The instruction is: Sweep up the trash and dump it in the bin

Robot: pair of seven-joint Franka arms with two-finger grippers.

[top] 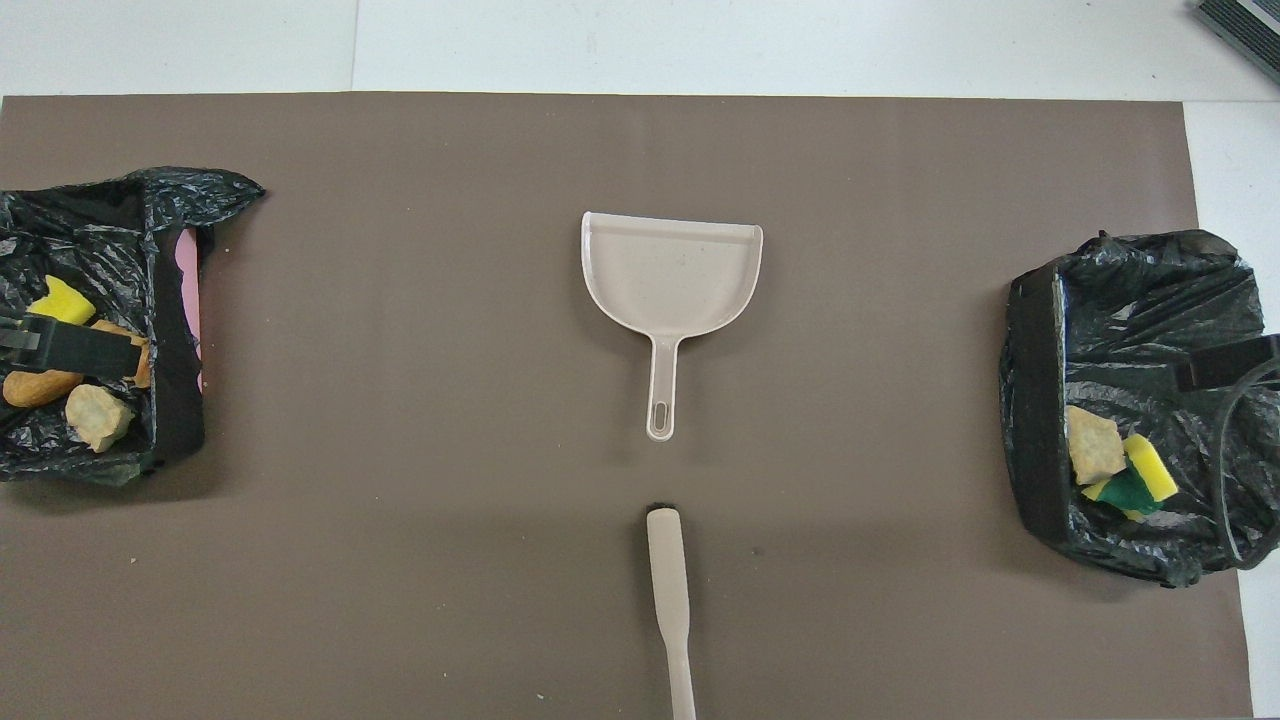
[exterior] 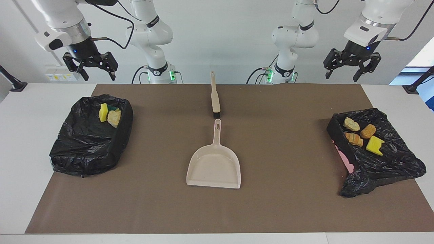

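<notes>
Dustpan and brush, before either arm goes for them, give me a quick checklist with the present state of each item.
1. Dustpan lying free on the mat, nothing on it: ok.
2. Brush free, lying nearer to the robots than the dustpan, apart from its handle: ok.
3. Left gripper raised, fingers open, holding nothing: ok.
4. Right gripper raised, fingers open, holding nothing: ok.
5. Trash left on the mat to sweep: not ok, every chunk seen lies in the two black-lined bins.

No legible text, label, brand, number or sign appears on any object, arm or surface in either view.
</notes>
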